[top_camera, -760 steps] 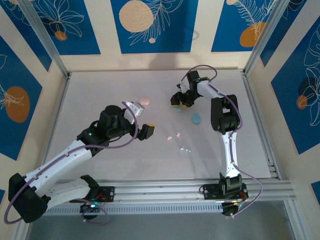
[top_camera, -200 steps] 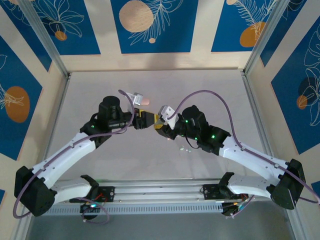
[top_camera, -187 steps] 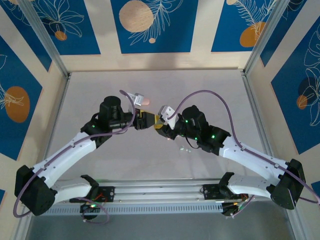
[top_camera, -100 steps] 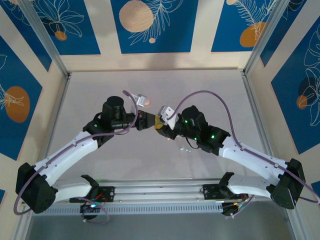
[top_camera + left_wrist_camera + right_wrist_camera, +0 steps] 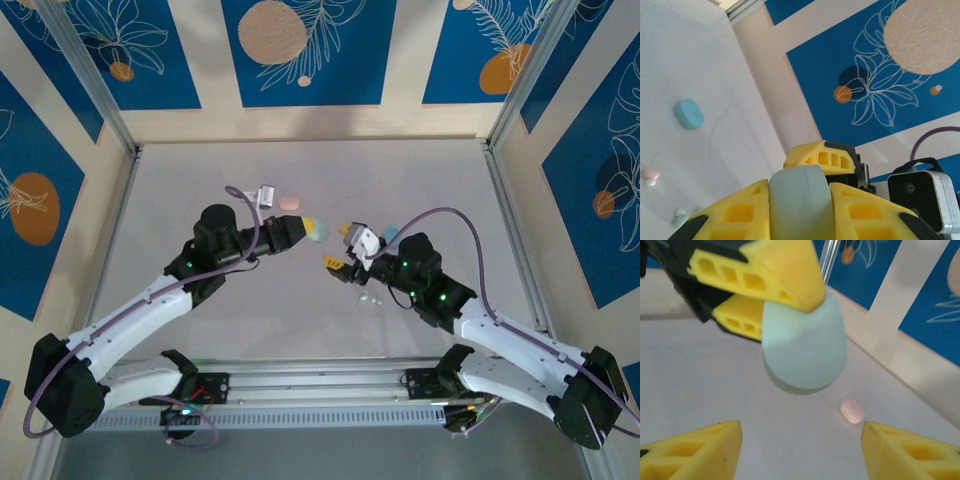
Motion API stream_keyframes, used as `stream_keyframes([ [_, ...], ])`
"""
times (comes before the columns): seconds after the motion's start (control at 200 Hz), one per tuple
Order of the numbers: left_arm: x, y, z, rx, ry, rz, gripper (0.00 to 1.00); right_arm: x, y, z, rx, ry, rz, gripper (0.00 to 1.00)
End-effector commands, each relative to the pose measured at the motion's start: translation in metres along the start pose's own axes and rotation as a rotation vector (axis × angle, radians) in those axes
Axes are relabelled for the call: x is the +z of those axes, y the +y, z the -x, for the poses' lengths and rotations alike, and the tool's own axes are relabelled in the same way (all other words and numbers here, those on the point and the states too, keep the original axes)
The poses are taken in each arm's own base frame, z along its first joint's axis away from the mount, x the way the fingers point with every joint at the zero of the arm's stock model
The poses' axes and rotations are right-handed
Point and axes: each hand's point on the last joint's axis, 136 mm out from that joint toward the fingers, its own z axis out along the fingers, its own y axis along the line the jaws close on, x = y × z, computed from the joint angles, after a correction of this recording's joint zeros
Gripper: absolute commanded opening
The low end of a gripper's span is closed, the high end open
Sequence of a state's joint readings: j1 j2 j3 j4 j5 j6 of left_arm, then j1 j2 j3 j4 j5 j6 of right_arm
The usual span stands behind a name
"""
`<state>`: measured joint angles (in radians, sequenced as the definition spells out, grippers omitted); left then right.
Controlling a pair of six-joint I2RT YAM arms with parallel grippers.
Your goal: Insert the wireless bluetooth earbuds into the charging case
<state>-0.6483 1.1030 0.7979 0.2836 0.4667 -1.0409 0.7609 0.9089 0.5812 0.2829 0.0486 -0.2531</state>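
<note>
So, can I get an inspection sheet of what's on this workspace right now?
Surface: pale grey table, unmarked.
Job's things: pale mint oval plastic case gripped; light blue oval case and pink oval case lying flat; tiny pastel earbuds loose on table.
Clutter: nothing seen.
Grippers: left gripper shut on mint case; right gripper open, empty.
Cables: purple cables looping over both arms.
Surroundings: blue floral wall panels, metal frame posts.

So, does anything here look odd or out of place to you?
Nothing looks broken or spilled. One oddity: the pale mint case hangs in mid-air, pinched in the left hand, while the right hand stands open just before it. The tiny earbuds lie loose on the table.
</note>
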Motion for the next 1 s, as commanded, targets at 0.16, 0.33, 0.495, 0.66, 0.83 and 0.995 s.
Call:
stream_keyframes([
  [0.16,-0.001,-0.019,0.008,-0.051,-0.028,-0.090,0.16,0.009,-0.005,0.052,0.000,-0.194,0.035,0.64],
  [0.33,0.000,-0.023,0.008,-0.048,-0.020,-0.100,0.16,0.015,-0.013,0.061,0.013,-0.236,0.018,0.60],
  [0.495,-0.001,-0.024,0.008,-0.043,-0.020,-0.102,0.15,0.013,-0.017,0.065,0.014,-0.257,0.012,0.57],
  [0.66,0.000,-0.025,0.007,-0.044,-0.012,-0.109,0.15,0.012,-0.017,0.068,0.027,-0.268,0.015,0.49],
  [0.83,0.000,-0.027,0.006,-0.043,-0.003,-0.116,0.15,0.014,-0.016,0.067,0.026,-0.261,0.026,0.48],
  [0.995,0.000,-0.028,0.006,-0.041,0.000,-0.118,0.15,0.013,-0.013,0.071,0.021,-0.273,0.044,0.49],
])
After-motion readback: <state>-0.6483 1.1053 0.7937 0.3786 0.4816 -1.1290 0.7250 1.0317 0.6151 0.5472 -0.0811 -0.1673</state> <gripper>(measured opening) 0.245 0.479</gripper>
